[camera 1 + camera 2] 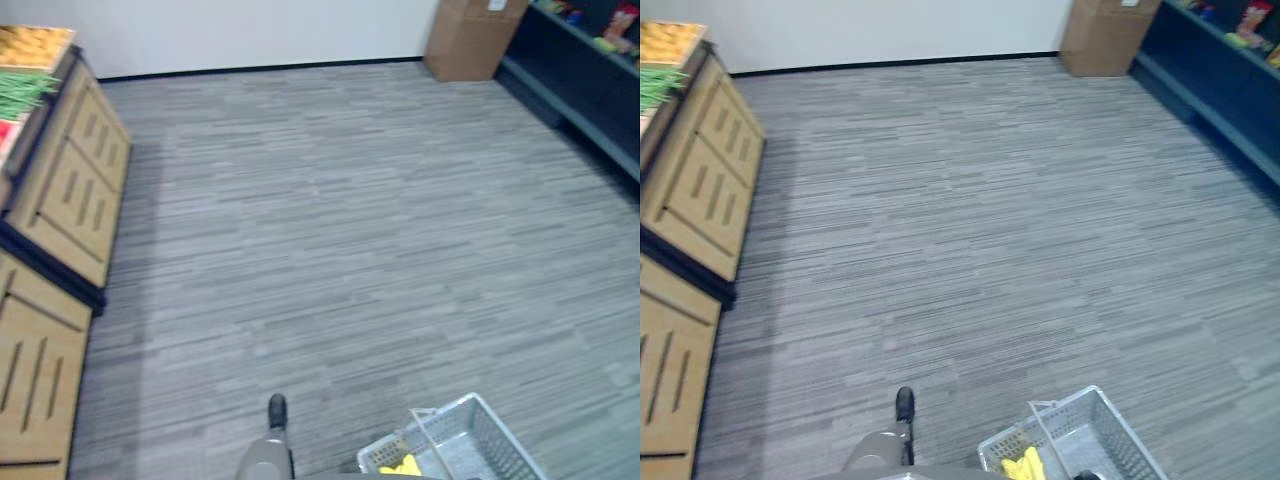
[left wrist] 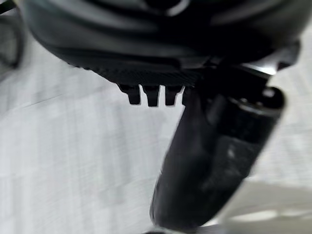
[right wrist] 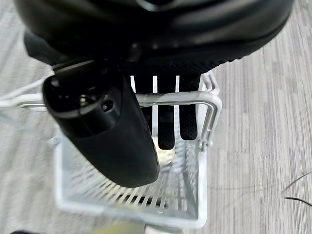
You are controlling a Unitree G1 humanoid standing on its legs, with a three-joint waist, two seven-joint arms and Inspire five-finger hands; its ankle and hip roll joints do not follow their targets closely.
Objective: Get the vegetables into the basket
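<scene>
- The right hand (image 3: 122,131) has its fingers (image 3: 165,122) curled over the white handle (image 3: 170,99) of the grey plastic basket (image 3: 190,195), with the thumb hanging in front; it carries the basket by that handle.
- The left hand (image 2: 204,161) hangs over bare floor in its own wrist view. Only short fingertips (image 2: 151,95) and the thumb show, nothing lies between them, and I cannot tell whether the fingers are straight or curled.
- In the head views the basket (image 1: 480,440) sits low on the robot's right side, with something yellow (image 1: 400,465) inside it at the near end.
- The vegetables are well apart from the basket: green ones, perhaps beans (image 1: 22,90), and a yellow-orange heap (image 1: 35,42) lie on top of the wooden produce stand (image 1: 75,190) far to the left.
- Between the robot and the stand lies open grey striped floor (image 1: 350,220); a cardboard box (image 1: 470,38) and dark shelving (image 1: 590,70) stand at the far right.
- The step in hand looks like the walk to the stand. To do it well, turn left and come up square to the stand, keep the handle firmly hooked so the basket hangs level, and stop close enough that the free left hand can reach the greens without leaning.
- Hold the basket clear of the stand's front so it does not knock against it.
</scene>
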